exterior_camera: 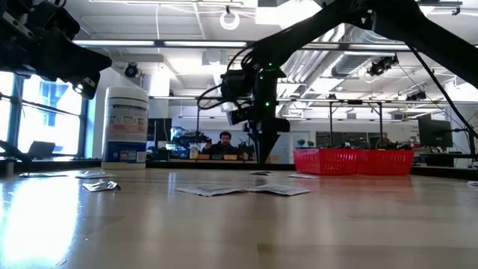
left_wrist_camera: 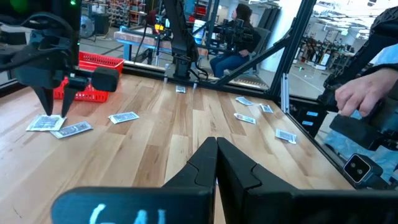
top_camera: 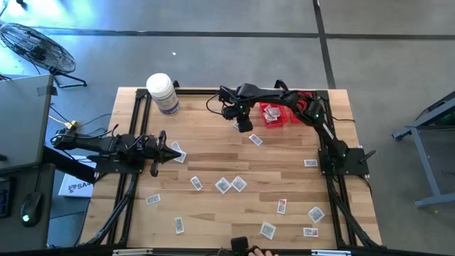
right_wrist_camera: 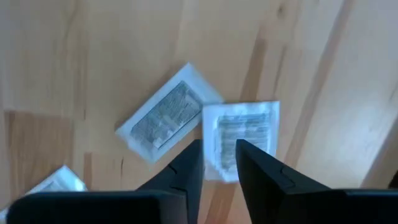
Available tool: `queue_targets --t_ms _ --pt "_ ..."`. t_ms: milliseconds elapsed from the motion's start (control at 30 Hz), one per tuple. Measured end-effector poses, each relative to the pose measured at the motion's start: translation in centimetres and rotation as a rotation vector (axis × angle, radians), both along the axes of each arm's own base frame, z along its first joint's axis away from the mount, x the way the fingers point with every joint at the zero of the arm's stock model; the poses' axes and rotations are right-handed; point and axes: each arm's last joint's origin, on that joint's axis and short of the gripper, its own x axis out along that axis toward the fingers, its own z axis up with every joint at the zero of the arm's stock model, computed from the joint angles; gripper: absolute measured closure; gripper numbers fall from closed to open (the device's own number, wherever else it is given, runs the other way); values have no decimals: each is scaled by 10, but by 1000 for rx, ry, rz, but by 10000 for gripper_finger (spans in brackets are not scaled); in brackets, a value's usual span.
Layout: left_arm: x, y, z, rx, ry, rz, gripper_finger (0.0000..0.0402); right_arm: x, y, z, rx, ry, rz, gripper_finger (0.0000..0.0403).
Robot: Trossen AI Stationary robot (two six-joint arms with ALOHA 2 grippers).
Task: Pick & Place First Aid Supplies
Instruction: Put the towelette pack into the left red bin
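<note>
Packet print: marks on the packets (top_camera: 231, 185) too small to read in the high view; blurred on the two packets (right_wrist_camera: 242, 134) in the right wrist view

Right gripper (right_wrist_camera: 219, 152): its fingers cover the near edge of one packet; whether they touch it cannot be told

A third packet (right_wrist_camera: 53, 182) is cut off behind the gripper body

Red basket (top_camera: 279, 114): partly hidden under the right arm; packets inside

Near table edge: a hand (top_camera: 259, 252) is cut off by the frame
</note>
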Motion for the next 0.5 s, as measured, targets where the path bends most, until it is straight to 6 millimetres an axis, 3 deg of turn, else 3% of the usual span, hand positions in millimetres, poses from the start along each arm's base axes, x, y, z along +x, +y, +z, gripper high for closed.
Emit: queue_targets --t_ms 500 --pt "0 0 0 0 0 0 401 6 12 -5 -57 37 11 278"
